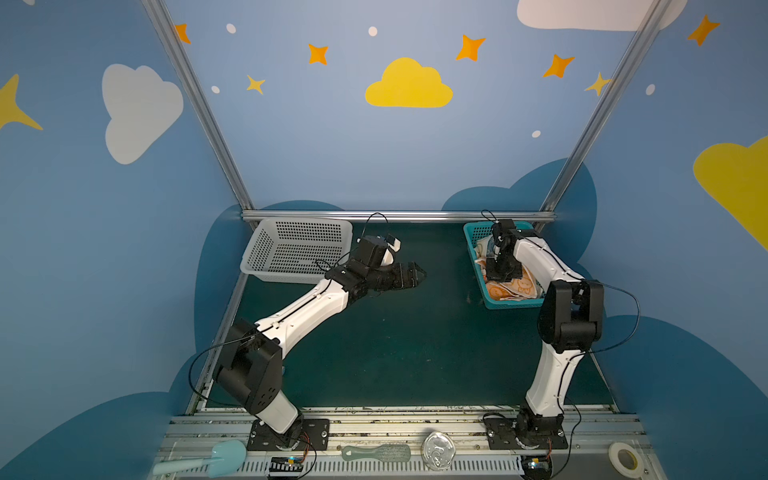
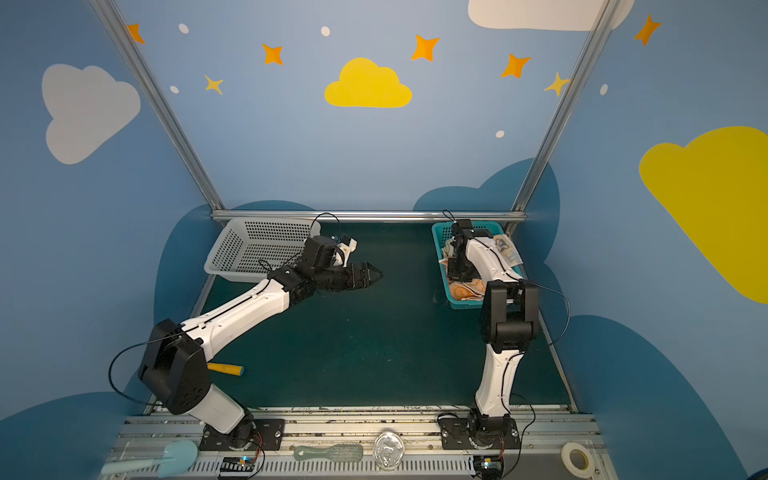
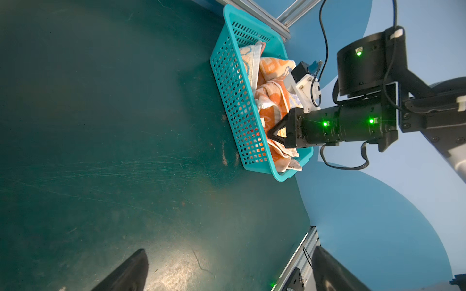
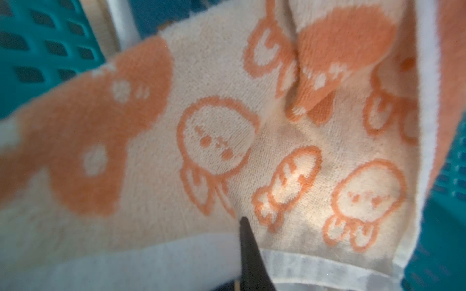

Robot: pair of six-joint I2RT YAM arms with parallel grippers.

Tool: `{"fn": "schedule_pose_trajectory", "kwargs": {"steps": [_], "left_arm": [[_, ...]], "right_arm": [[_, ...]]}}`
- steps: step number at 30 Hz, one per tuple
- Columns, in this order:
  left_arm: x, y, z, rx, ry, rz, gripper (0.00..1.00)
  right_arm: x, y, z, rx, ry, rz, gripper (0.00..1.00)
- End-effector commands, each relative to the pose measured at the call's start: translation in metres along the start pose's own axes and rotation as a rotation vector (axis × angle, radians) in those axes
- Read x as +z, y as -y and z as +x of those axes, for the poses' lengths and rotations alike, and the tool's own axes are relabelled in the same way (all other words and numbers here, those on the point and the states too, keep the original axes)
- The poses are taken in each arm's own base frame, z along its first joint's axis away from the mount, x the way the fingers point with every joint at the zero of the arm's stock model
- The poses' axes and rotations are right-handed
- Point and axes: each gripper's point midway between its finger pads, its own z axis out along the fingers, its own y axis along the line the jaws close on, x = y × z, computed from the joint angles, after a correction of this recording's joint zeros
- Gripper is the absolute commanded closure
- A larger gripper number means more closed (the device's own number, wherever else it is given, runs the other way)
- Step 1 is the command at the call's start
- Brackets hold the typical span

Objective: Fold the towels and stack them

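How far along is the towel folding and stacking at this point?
Done: nothing; no towel lies folded on the green mat, and the white basket looks empty. In hand: the right gripper is shut on the orange-cream bunny towel inside the teal basket. The left gripper hangs open. Left: lifting out, folding and stacking all the towels.

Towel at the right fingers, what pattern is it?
Cream towel with orange bunnies, best in the right wrist view.

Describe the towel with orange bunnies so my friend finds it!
On the green table, a teal basket sits in the far right corner. The bunny towel lies at its near end, pinched by the right gripper. Only it shows orange bunny faces on cream; its neighbours carry blue.
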Motion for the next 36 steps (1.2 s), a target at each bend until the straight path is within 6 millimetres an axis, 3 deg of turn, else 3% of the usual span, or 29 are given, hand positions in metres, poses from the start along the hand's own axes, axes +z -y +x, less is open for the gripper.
{"fn": "schedule_pose_trajectory", "kwargs": {"steps": [1,5,9,12,16,19,22,25,29,31,36], "left_arm": [[-0.014,0.005,-0.006,0.013,0.016,0.020,0.00],[-0.027,0.006,-0.014,0.011,0.043,0.027,0.00],[-0.050,0.006,-0.024,0.010,0.093,0.027,0.00],[-0.071,0.002,-0.029,0.000,0.138,0.011,0.00],[-0.102,-0.009,-0.030,-0.011,0.208,-0.024,0.00],[-0.121,-0.020,-0.027,-0.026,0.250,-0.051,0.00],[-0.135,-0.027,-0.022,-0.035,0.278,-0.063,0.00],[-0.142,-0.038,-0.017,-0.061,0.286,-0.085,0.00],[-0.155,-0.055,-0.012,-0.098,0.327,-0.125,0.00],[-0.160,-0.063,-0.010,-0.114,0.337,-0.142,0.00],[-0.158,-0.073,-0.006,-0.127,0.310,-0.163,0.00]], "right_arm": [[-0.037,0.003,-0.013,0.027,0.057,-0.009,1.00],[-0.088,-0.007,-0.028,0.023,0.129,-0.055,1.00],[-0.148,-0.034,-0.042,-0.023,0.224,-0.130,1.00],[-0.195,-0.073,-0.048,-0.114,0.326,-0.235,1.00],[-0.270,-0.141,-0.050,-0.216,0.558,-0.394,1.00],[-0.326,-0.187,-0.040,-0.241,0.664,-0.602,1.00],[-0.352,-0.224,-0.030,-0.260,0.658,-0.772,1.00],[-0.334,-0.251,-0.028,-0.268,0.595,-0.806,1.00],[-0.260,-0.287,-0.019,-0.264,0.405,-0.774,1.00],[-0.218,-0.305,-0.004,-0.283,0.297,-0.763,1.00],[-0.135,-0.309,0.021,-0.215,0.087,-0.666,1.00]]}}
